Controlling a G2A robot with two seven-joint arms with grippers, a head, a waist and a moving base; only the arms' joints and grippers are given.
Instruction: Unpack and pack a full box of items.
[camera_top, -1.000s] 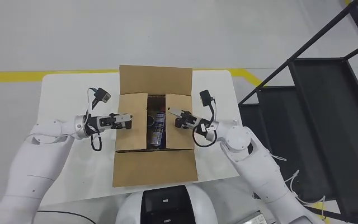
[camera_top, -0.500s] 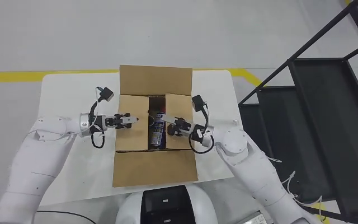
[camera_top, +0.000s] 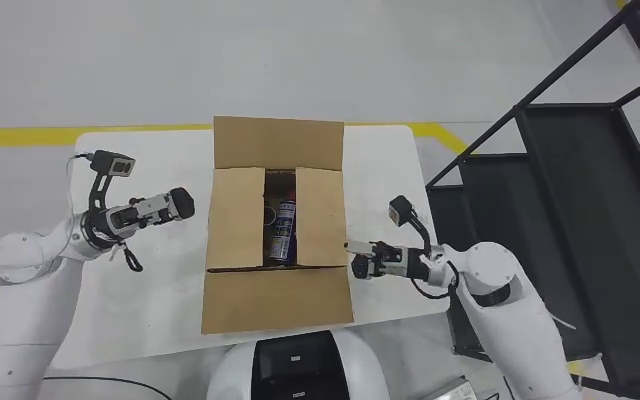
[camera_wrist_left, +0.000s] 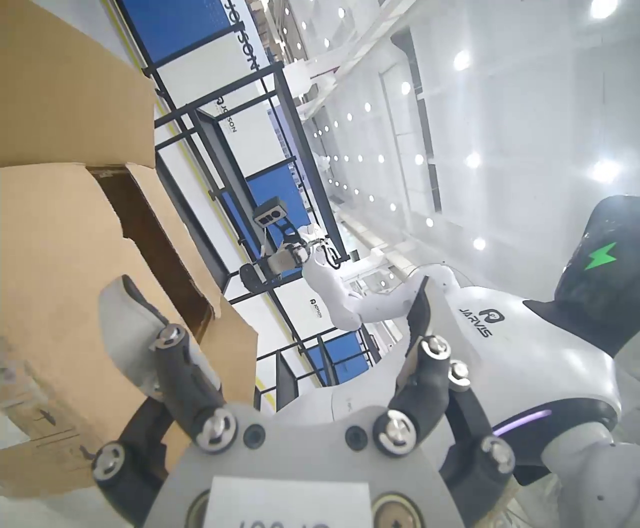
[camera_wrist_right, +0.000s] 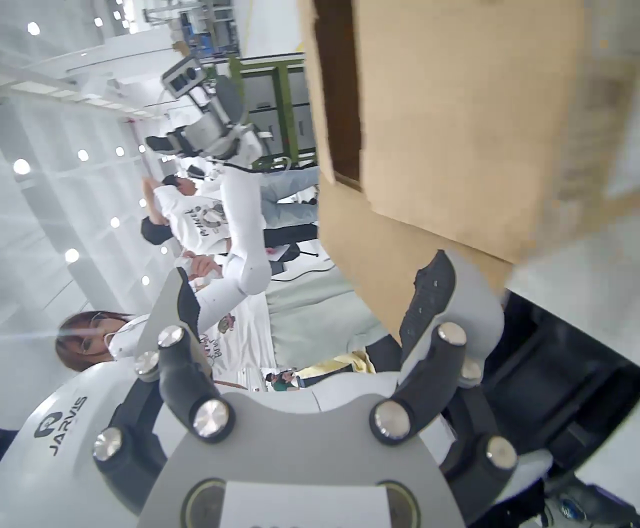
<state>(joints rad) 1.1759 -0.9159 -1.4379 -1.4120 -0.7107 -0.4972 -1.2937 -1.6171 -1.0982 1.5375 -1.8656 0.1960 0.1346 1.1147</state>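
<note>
Both my arms have drawn back from the box (camera_top: 236, 215): my left gripper (camera_top: 181, 203) now hangs off its left side above the table (camera_top: 140, 300), and my right gripper (camera_top: 357, 267) sits just beside its near right corner. Each is spread wide (nothing held in either). The box stands mid-table, side flaps folded inward, with cans (camera_top: 285, 232) showing in the gap between them.

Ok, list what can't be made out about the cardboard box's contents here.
Top view: two folded inner flaps of the brown cardboard box cover whatever lies beside the dark cylindrical can with a blue label.
Left wrist view: its opening is too shadowed to see inside.
Right wrist view: its opening runs off the picture's edge, interior dark.
</note>
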